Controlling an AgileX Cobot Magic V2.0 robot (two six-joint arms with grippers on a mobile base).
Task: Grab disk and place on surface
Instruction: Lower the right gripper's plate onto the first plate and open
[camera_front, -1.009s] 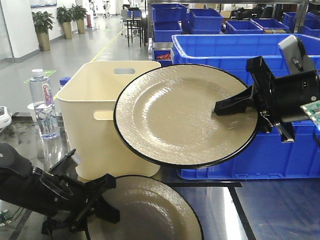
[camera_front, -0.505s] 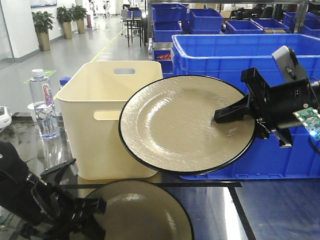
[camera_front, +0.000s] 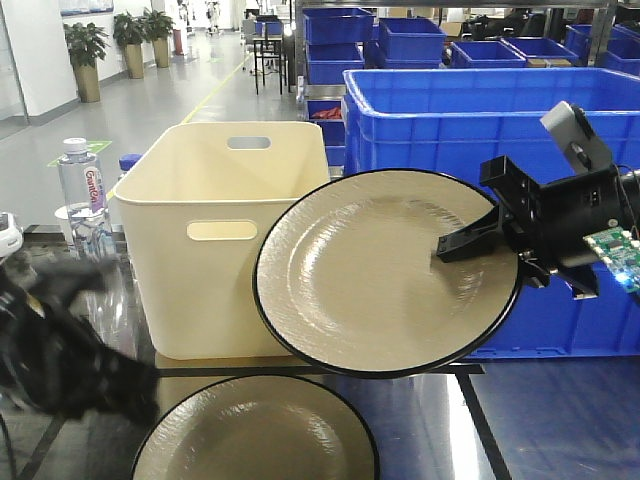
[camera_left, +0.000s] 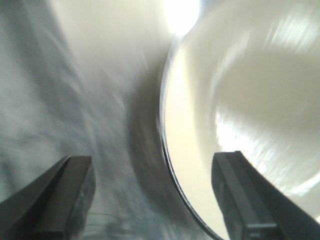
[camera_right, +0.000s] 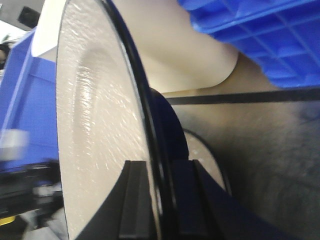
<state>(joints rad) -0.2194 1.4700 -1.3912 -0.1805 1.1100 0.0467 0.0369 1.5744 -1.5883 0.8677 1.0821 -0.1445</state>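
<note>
A beige disk with a black rim (camera_front: 385, 270) hangs tilted in the air, face towards the camera. My right gripper (camera_front: 448, 248) is shut on its right edge. In the right wrist view the two fingers (camera_right: 135, 200) clamp the rim of this disk (camera_right: 95, 125). A second, matching disk (camera_front: 255, 435) lies flat on the dark glossy surface (camera_front: 530, 430) below it. My left gripper (camera_front: 95, 375) is a dark blur at the left, apart from that disk. In the left wrist view it (camera_left: 152, 195) stands open, with the lying disk's rim (camera_left: 172, 170) passing under its wide gap.
A cream bin (camera_front: 225, 230) stands behind the disks. Large blue crates (camera_front: 470, 110) fill the back right. A water bottle (camera_front: 82, 205) stands at the left. A black tape line (camera_front: 480, 425) runs across the surface.
The right gripper has carried its disk lower and to the right. The left arm has drawn back to the left, away from the lying disk's edge, and is blurred by motion.
</note>
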